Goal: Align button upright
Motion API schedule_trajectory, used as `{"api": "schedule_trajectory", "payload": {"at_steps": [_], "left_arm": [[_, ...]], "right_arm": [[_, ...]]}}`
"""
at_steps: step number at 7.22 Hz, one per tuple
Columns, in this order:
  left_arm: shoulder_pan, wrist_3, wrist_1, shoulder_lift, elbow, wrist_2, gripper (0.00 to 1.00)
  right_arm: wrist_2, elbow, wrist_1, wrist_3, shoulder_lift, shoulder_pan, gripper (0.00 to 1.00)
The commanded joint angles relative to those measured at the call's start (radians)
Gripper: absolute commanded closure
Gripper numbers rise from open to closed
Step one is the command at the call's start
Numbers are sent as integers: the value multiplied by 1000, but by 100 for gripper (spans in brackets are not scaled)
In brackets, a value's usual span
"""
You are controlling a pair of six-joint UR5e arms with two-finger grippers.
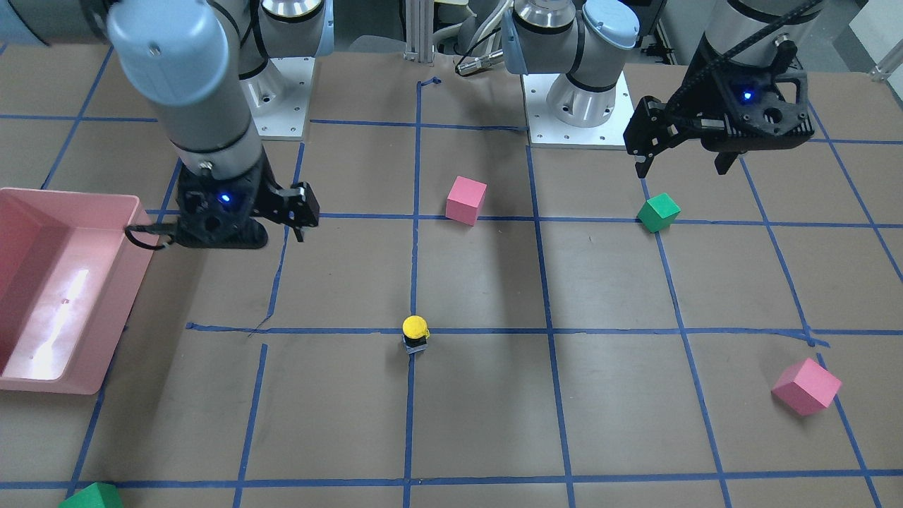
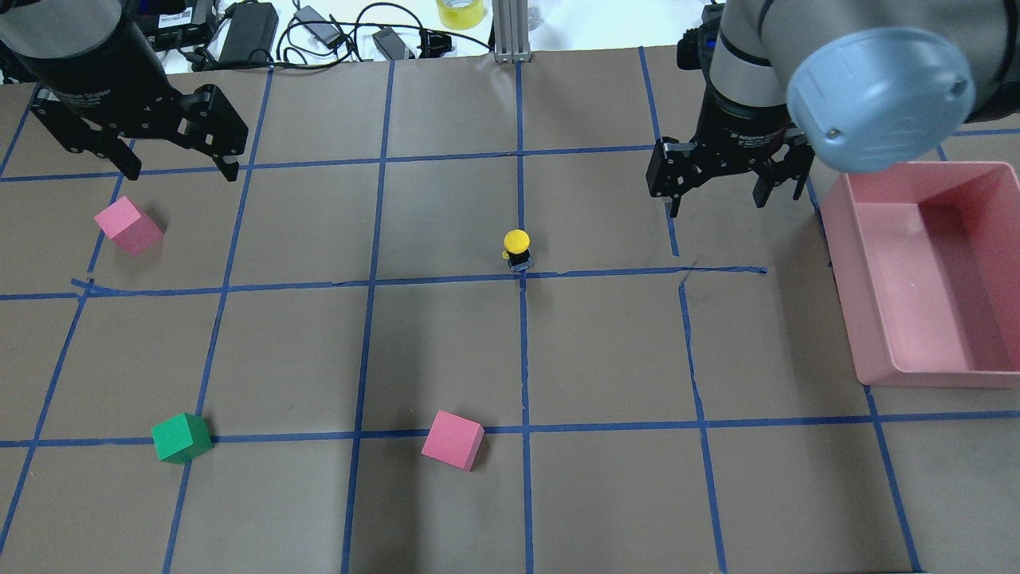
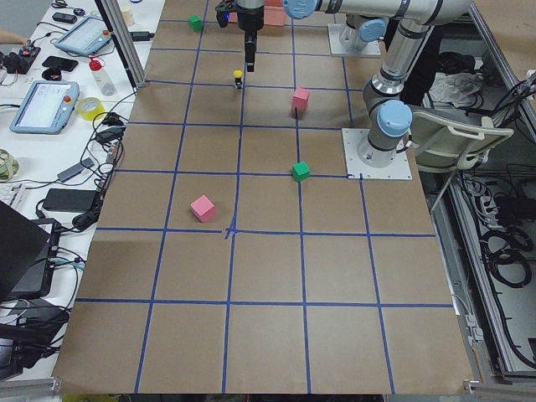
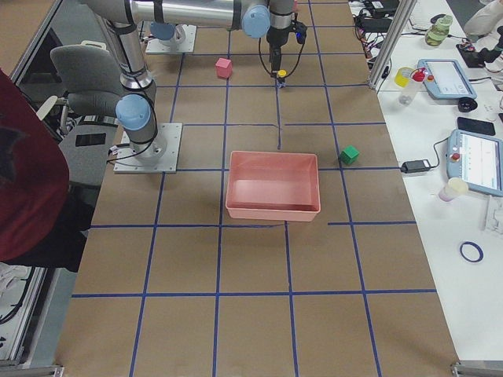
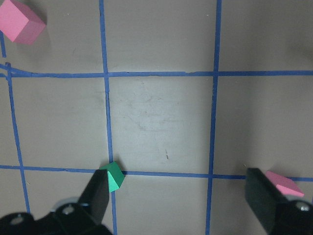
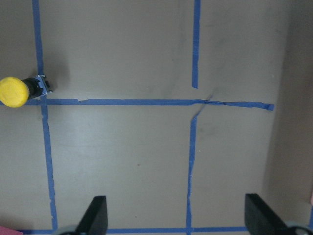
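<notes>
I judge the job essentially done: the button [image 2: 516,249] stands on its base, yellow cap up, at a tape crossing mid-tabletop [image 2: 446,343], while my left pincer [image 2: 182,165] and right pincer [image 2: 717,199] both hang spread apart and empty, well clear of it.

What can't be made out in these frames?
- Button base: overhead and front views, too small for terminal detail.
- Green cube by the bin: front view, cut by the bottom edge.
- Central pink cube: left wrist view, partly behind a finger of the left end effector.
- Side views: button only a speck.
</notes>
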State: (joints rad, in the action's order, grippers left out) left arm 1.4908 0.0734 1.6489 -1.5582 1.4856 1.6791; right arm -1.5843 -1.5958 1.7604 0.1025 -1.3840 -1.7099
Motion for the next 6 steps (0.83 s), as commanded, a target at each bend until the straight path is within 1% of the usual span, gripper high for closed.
{"api": "schedule_trajectory", "payload": {"at_steps": [1, 2, 3, 4, 5, 6], "left_arm": [[0, -15, -1, 3, 8, -5, 0], [-3, -38, -14, 3, 15, -16, 0], [-4, -67, -15, 1, 16, -94, 0], [-4, -51, -14, 1, 18, -101, 0], [-3, -47, -14, 1, 18, -101, 0], [-4, -44, -14, 1, 18, -96, 0]], "right_arm": [[59, -4, 254, 8, 116, -84, 0], [104, -25, 286, 5, 181, -89, 0], [107, -36, 442, 5, 204, -89, 0], [107, -48, 526, 6, 241, -92, 0], [118, -52, 607, 8, 255, -92, 0], [182, -52, 640, 16, 266, -92, 0]]}}
